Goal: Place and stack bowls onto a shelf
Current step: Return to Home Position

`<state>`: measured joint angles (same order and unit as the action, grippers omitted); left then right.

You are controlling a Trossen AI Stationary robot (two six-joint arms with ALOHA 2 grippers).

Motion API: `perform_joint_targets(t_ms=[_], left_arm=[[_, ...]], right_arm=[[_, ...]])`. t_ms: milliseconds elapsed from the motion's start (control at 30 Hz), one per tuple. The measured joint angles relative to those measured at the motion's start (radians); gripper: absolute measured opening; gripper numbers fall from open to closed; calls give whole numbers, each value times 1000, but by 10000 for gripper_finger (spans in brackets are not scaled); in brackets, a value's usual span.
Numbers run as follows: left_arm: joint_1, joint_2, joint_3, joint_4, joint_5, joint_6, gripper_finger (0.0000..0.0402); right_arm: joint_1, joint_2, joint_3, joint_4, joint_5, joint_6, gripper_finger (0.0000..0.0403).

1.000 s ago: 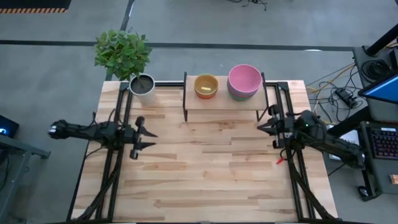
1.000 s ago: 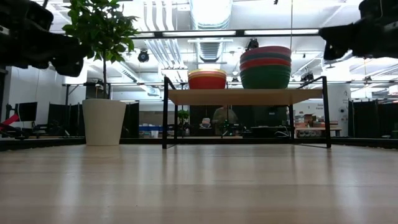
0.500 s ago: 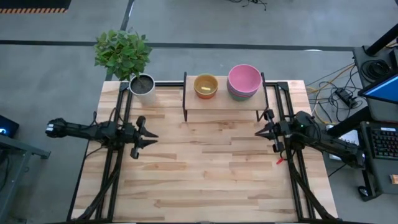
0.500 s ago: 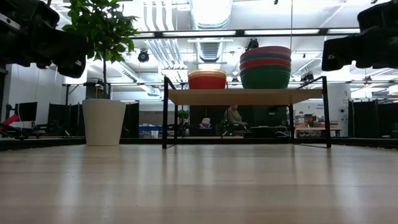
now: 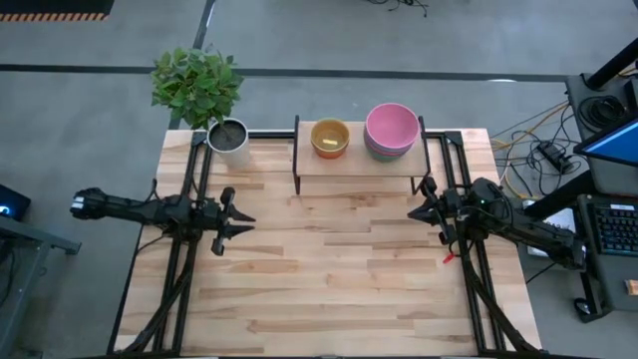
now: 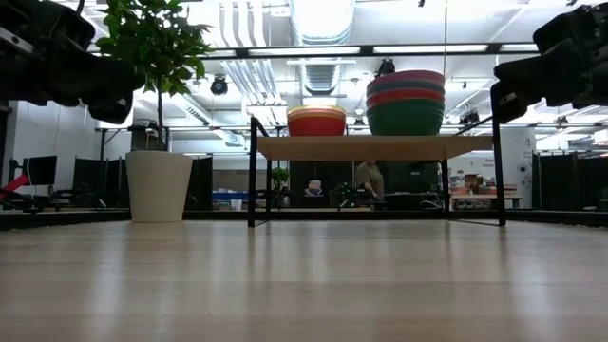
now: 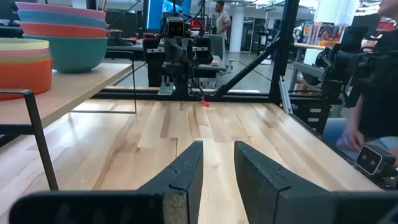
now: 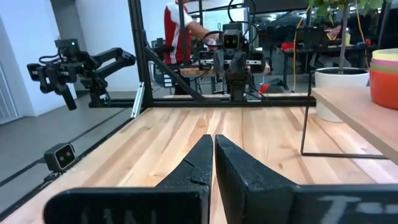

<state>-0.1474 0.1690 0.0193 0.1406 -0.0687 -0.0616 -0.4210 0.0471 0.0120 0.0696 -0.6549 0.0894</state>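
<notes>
Left hand (image 5: 242, 223) first: from overhead we see it hanging over the left side of the table (image 5: 329, 289), fingers spread in a modest V with nothing in them. The right hand (image 5: 413, 212) hangs over the right side, near the front right leg of the shelf (image 5: 354, 165), pinched closed and empty too. Both point in toward the middle. The shelf stands at the table's far edge. On it, the yellow bowl (image 5: 330, 138) tops the small stack on the left and the pink bowl (image 5: 392, 129) tops the big stack on the right, close to each other but apart. A plant pot (image 5: 228, 137) sits on the table just off the shelf's left end. Down at table level we get both stacks side-on up on the shelf board (image 6: 375, 147). The small stack (image 6: 316, 122) shows a yellow rim over an orange-red bowl. The big stack (image 6: 406, 103) has the teal bowl (image 6: 406, 118) at the bottom, red above it and pink on top. The arms are just dark shapes in the upper corners, well above the table. A person (image 6: 370, 179) shows far back beneath the shelf. Left wrist view: the left hand's fingers (image 7: 186, 174) have a clear but narrowish gap with only bare table between them, and the shelf with both stacks is off to one side. Right wrist view: the right hand's fingers (image 8: 199, 162) are practically touching, with nothing gripped. The shelf edge, an orange bowl (image 8: 385, 81) and the plant pot are off to the side.
</notes>
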Motion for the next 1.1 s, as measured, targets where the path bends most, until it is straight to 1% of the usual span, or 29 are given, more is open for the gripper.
perform_joint_targets(t_ms=[533,1100], left_arm=[[0,31,0,1,0,0,73],[0,33,0,1,0,0,73]], right_arm=[[0,0,-1,-2,0,-3,9],[0,0,-2,-4,1,-3,9]])
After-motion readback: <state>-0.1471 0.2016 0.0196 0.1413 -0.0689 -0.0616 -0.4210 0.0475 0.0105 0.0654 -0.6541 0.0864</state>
